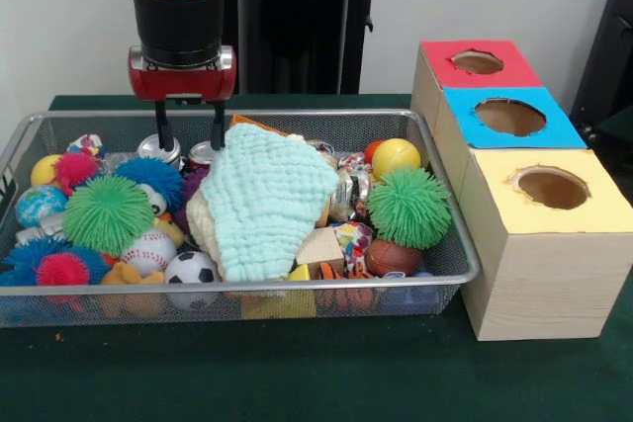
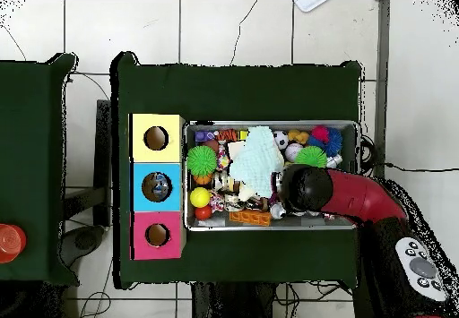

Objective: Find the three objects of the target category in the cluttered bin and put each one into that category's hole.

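we see the bin (image 1: 450, 234) filling the left and centre of the front view, crammed with toys, a mint cloth (image 1: 272, 205) heaped in the middle. the gripper (image 1: 191, 139) hangs at upper left, fingers parted wide and empty, tips over two silver cans (image 1: 158, 148) by the bin's far wall.

Two silver cans (image 1: 158, 148) show, perhaps more hidden, two green spiky balls (image 1: 108, 214), three box holes (image 1: 510, 117).
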`<state>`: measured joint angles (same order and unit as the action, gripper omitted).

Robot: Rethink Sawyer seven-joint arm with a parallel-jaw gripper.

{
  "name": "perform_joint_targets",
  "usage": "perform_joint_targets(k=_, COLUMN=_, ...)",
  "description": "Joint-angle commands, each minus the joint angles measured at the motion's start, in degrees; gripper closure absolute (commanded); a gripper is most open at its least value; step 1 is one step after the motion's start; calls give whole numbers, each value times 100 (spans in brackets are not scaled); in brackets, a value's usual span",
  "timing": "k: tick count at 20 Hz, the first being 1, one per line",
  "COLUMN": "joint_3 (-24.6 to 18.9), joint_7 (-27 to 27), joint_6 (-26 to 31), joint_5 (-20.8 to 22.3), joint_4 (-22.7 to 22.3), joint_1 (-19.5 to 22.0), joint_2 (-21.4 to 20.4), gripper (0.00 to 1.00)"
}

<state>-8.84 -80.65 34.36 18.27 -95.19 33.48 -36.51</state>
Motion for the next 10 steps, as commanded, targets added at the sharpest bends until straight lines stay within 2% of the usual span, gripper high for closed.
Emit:
perform_joint_targets(k=1, joint_3=-176, joint_7=-557, joint_6=229, joint_5=-325, joint_4=-237, joint_1=285, joint_2=-109, gripper=0)
perform_joint_targets(k=5, joint_3=-444, joint_7=-66, joint_6=411, joint_5=-282, joint_4=199, joint_1=413, joint_2=88, gripper=0)
perform_joint_targets(k=7, joint_3=-432, joint_7=37, joint_6=543, joint_5=-227, joint_4=355, joint_1=431, joint_2=88, gripper=0)
perform_joint_targets(k=10, joint_3=-520, joint_7=220, joint_6=723, joint_5=-189, joint_4=644, joint_1=518, joint_2=306, gripper=0)
